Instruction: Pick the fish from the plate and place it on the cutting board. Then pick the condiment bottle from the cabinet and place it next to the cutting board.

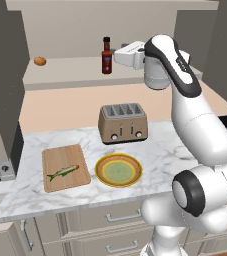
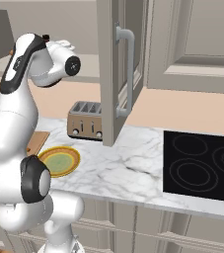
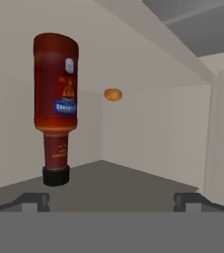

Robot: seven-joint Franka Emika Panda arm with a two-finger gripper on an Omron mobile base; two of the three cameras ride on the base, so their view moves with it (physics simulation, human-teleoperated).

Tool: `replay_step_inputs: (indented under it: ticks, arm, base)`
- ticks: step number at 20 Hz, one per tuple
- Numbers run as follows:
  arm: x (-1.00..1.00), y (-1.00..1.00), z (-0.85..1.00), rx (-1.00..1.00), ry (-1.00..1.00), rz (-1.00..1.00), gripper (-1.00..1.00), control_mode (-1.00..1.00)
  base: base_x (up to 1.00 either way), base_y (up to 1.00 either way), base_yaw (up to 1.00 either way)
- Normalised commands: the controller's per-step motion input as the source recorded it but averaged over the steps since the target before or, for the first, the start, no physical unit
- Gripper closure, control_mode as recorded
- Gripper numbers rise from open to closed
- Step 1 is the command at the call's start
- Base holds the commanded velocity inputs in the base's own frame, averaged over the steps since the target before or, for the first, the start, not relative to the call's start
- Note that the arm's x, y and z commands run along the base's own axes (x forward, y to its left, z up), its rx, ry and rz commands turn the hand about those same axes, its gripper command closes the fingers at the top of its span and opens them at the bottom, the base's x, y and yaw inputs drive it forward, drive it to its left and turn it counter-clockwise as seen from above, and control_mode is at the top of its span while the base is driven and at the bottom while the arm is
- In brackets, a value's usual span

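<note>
marble counter (image 1: 155,150) carries the cutting board (image 1: 52,160) with the fish (image 1: 62,172) on it, plate (image 1: 118,170) at its 3 o'clock; condiment bottle (image 1: 106,56) upright on the cabinet (image 1: 65,67) ledge, gripper (image 3: 111,200) fingers wide, empty

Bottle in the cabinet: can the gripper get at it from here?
Probably yes. The gripper is open, inside the cabinet and facing the bottle, which stands alone; the small orange thing sits far off. The bottle is off-centre in the hand view, so it needs a sideways shift first.
</note>
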Motion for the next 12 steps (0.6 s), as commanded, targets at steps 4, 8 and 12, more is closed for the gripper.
replay_step_inputs:
  ticks: [4, 8, 12]
  arm:
    - [0.02, 0.04, 0.00, 0.00, 0.00, 0.00, -1.00, -1.00]
    - [0.12, 0.06, 0.00, 0.00, 0.00, 0.00, -1.00, -1.00]
    - [0.21, 0.02, 0.00, 0.00, 0.00, 0.00, -1.00, -1.00]
  base:
    - [0.00, 0.00, 0.00]
    - [0.00, 0.00, 0.00]
    - [0.00, 0.00, 0.00]
